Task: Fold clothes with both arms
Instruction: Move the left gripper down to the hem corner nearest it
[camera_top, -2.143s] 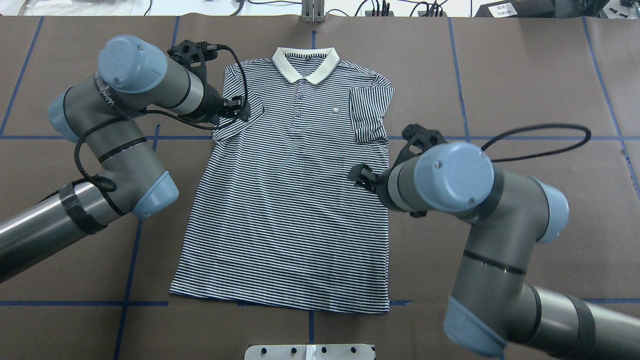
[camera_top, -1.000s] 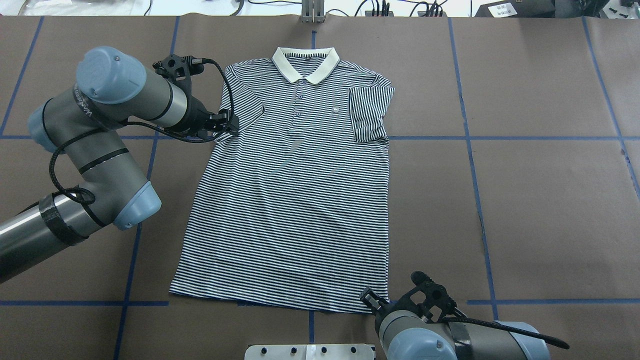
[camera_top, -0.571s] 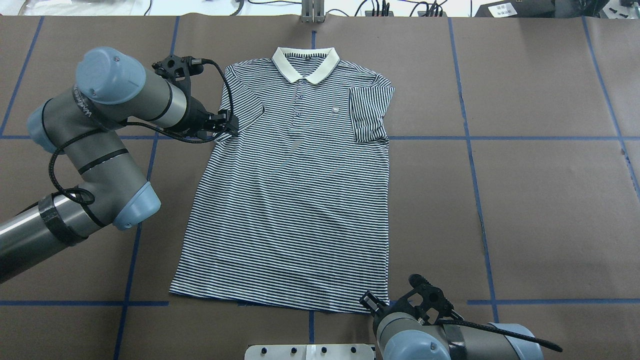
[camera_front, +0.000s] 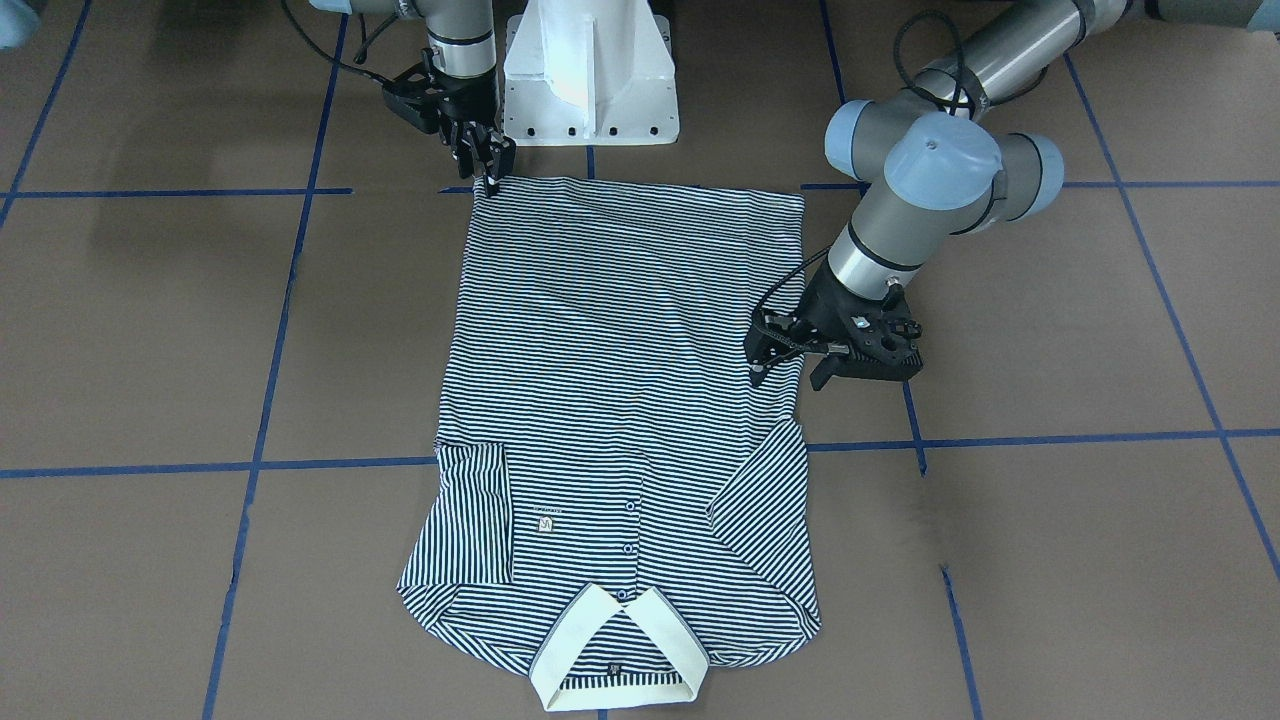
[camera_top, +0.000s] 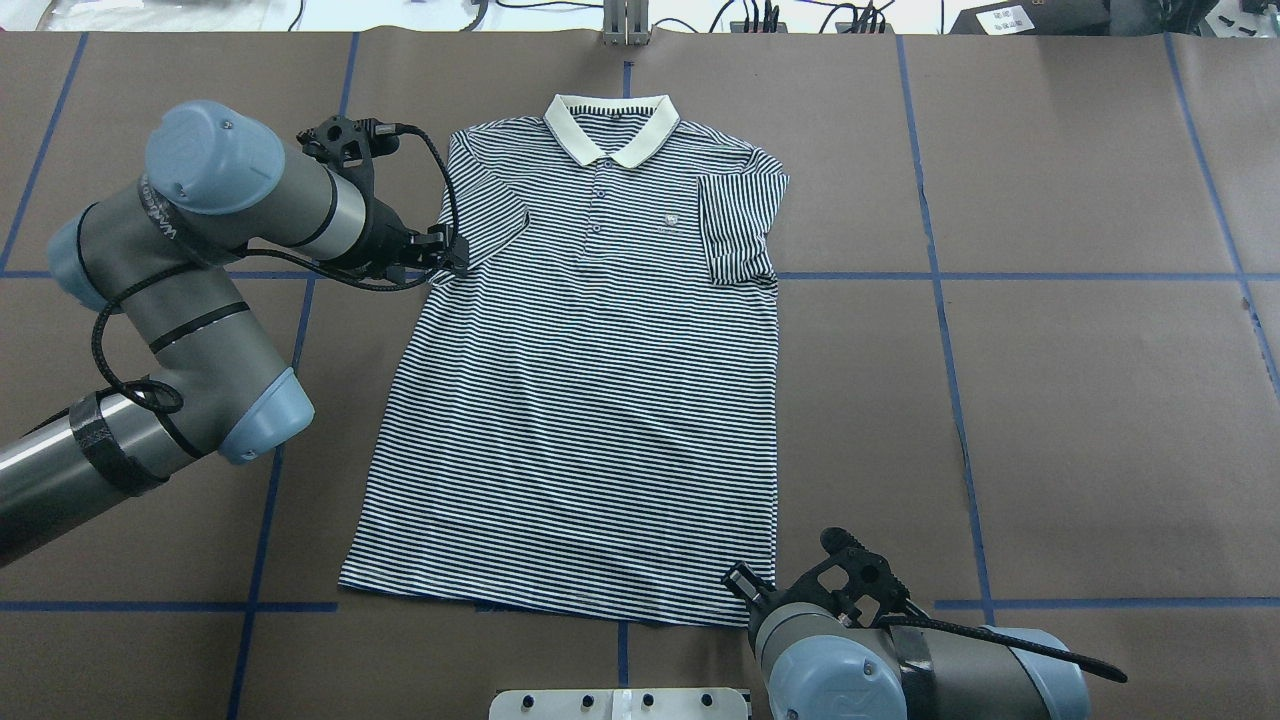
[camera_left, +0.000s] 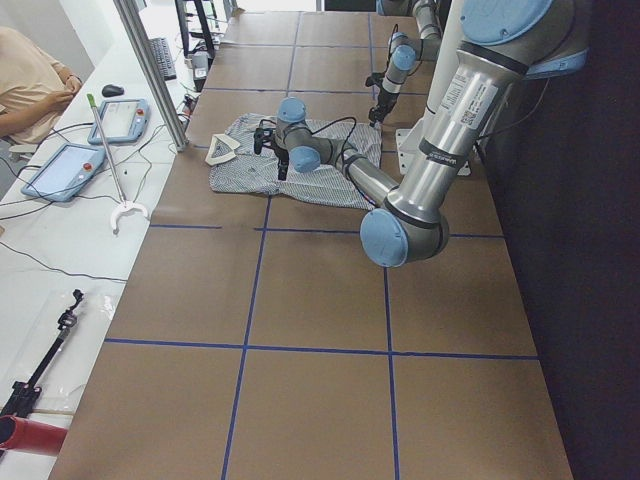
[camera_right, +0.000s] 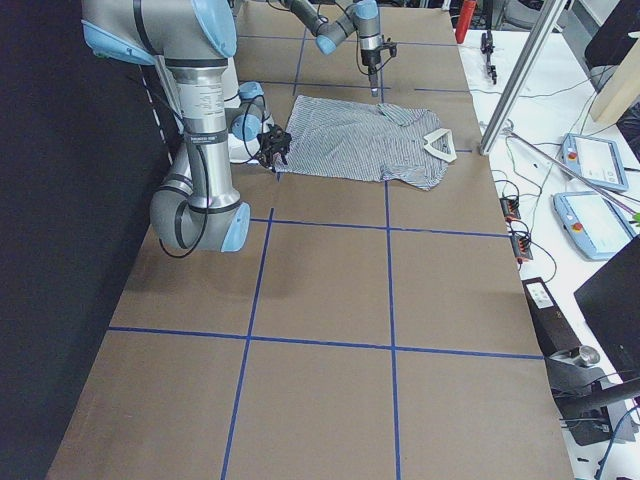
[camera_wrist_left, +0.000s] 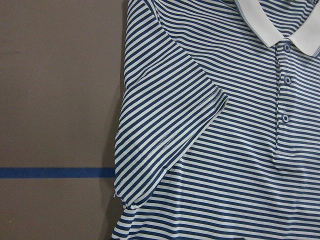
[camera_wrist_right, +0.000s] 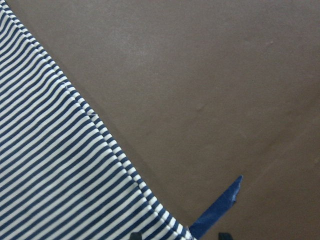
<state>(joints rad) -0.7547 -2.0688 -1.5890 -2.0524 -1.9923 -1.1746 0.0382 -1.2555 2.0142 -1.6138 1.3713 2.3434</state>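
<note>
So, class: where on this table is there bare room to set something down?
The table is bare right of the polo shirt, across the blue tape lines. Crowded: the left end effector at the left sleeve, the right end effector at the hem corner.

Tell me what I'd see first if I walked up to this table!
A stripy navy-and-white polo shirt lies spread flat in the middle of the brown table, with its cream collar on the side away from the robot. The left gripper is right by one sleeve. The right gripper is at the bottom hem corner nearest the robot.
</note>
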